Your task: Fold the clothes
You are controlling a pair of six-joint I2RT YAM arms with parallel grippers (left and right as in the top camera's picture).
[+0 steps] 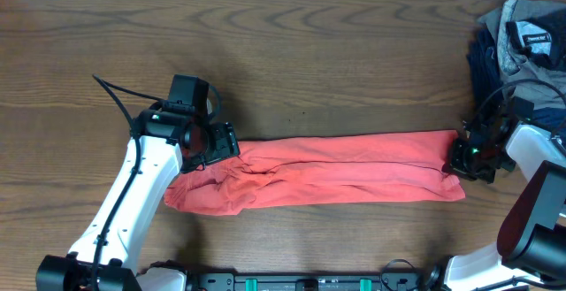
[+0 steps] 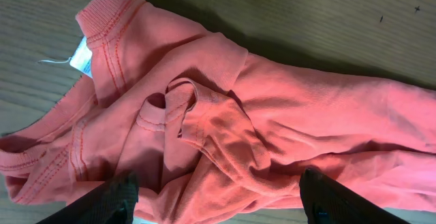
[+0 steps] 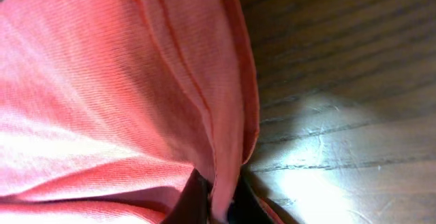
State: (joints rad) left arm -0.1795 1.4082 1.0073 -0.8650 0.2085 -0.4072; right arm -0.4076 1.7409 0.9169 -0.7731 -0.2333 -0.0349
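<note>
coral-red T-shirt lies on the desk as one long band, folded lengthwise, running left to right across the near-middle. Flat along most of its run, bunched and wrinkled at the left end

left pincer: jaws wide apart, nothing held. It sits over the bunched left end of the shirt, at its far edge. Left wrist view: both fingers show at the bottom corners of the frame, well apart, cloth below and between them but none pinched. Same view: ribbed collar at upper left with a white label poking out beside it, and a sleeve opening crumpled in the middle

right pincer: jaws closed on the shirt at the right end of the band. Right wrist view: the dark fingertips pinch the stitched hem at the bottom of the frame, cloth fanning up and left from the pinch, bare wood to the right. Can't tell how many layers are in the pinch, but that end is not lifted off the desk

pile of grey and navy garments sits in the far right corner of the desk, apart from the shirt, just behind the right arm
</note>
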